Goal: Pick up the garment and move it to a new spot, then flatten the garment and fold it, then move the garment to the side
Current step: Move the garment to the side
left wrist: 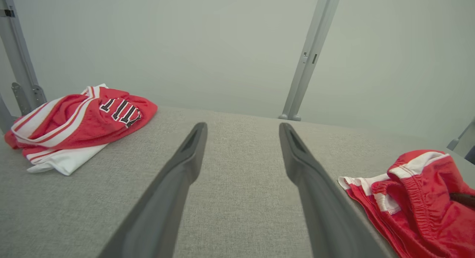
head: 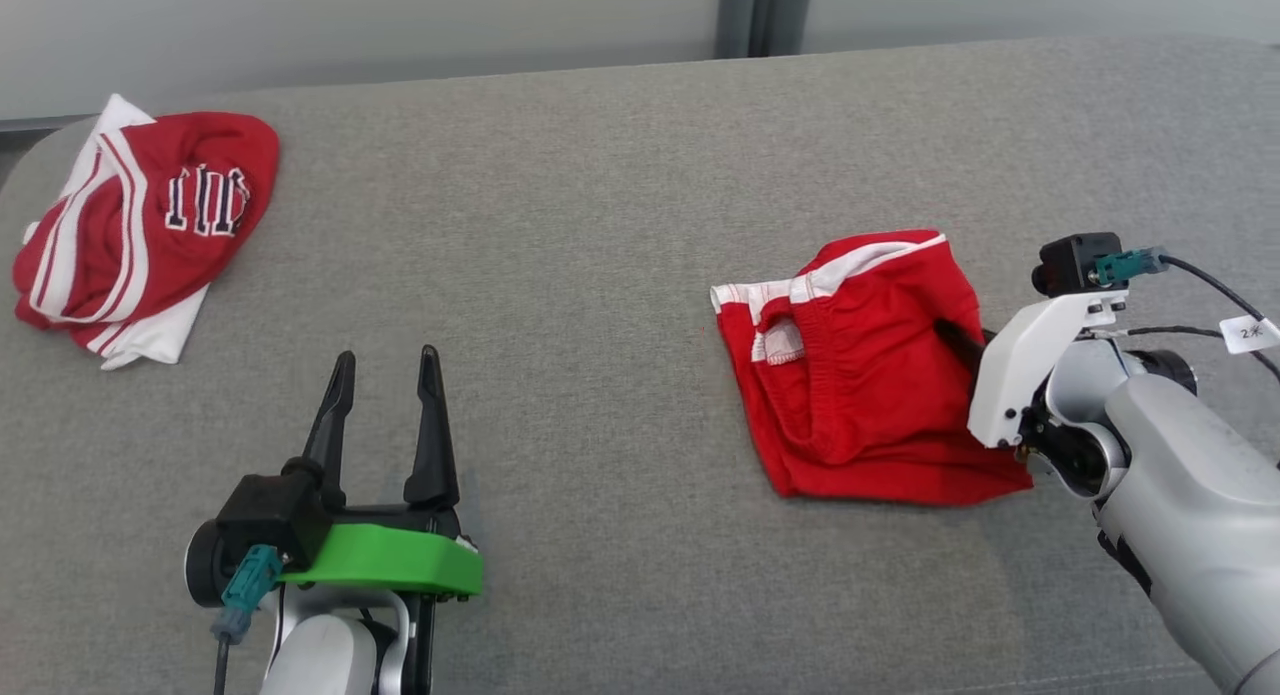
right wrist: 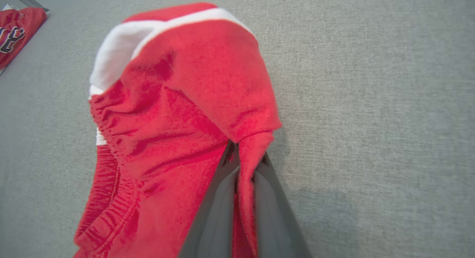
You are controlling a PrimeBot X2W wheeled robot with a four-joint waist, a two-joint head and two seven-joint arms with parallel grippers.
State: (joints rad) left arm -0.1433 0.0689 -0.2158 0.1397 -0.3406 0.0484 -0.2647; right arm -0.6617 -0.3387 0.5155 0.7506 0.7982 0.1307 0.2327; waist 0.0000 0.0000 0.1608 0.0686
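The garment (head: pixel 860 365) is a crumpled red pair of shorts with white trim, lying right of centre on the grey fabric surface (head: pixel 600 225). My right gripper (head: pixel 952 333) reaches in from the right and is shut on a pinched fold at the garment's right edge. In the right wrist view, red cloth (right wrist: pixel 185 102) is squeezed between the two dark fingers of the right gripper (right wrist: pixel 245 152). My left gripper (head: pixel 388 360) stands open at the lower left, nothing between its fingers. The left wrist view shows the open left gripper (left wrist: pixel 241 128) with the garment (left wrist: pixel 419 198) off to its right.
A second crumpled garment, a red and white jersey (head: pixel 140 225) with dark lettering, lies at the far left of the surface, also seen as the jersey (left wrist: pixel 74 124) in the left wrist view. A pale wall with a grey post (left wrist: pixel 308 57) stands behind the surface's far edge.
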